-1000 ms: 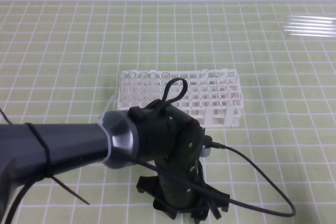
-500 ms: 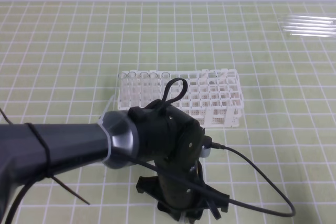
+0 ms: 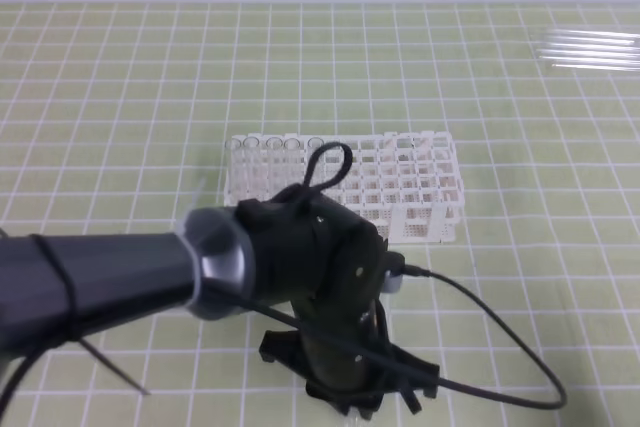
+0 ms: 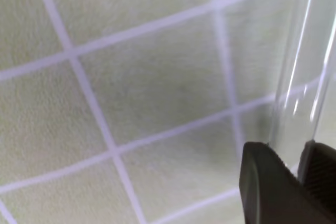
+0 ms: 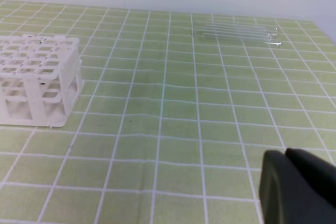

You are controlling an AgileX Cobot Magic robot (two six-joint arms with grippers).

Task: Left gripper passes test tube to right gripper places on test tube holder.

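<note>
In the left wrist view my left gripper (image 4: 290,157) is shut on the test tube (image 4: 307,61), a thin clear glass tube that runs up past the two black fingertips over the green grid mat. From the high view the left gripper (image 3: 360,392) points down at the mat in front of the white test tube holder (image 3: 400,192), its fingers hidden under the black wrist. The right gripper (image 5: 286,163) shows only in its own view, low at the right, black fingers together and nothing in them. The test tube holder (image 5: 39,80) lies far to its left.
Several clear tubes (image 3: 275,152) stand in the rack's left end. More spare tubes (image 3: 590,49) lie flat on the mat at the far right, also visible as tubes (image 5: 236,31) from the right wrist. A black cable (image 3: 500,347) loops over the mat right of the left arm.
The left gripper's jaws have closed from wide open. The left arm has shifted slightly left and up. The rack and spare tubes have not moved.
</note>
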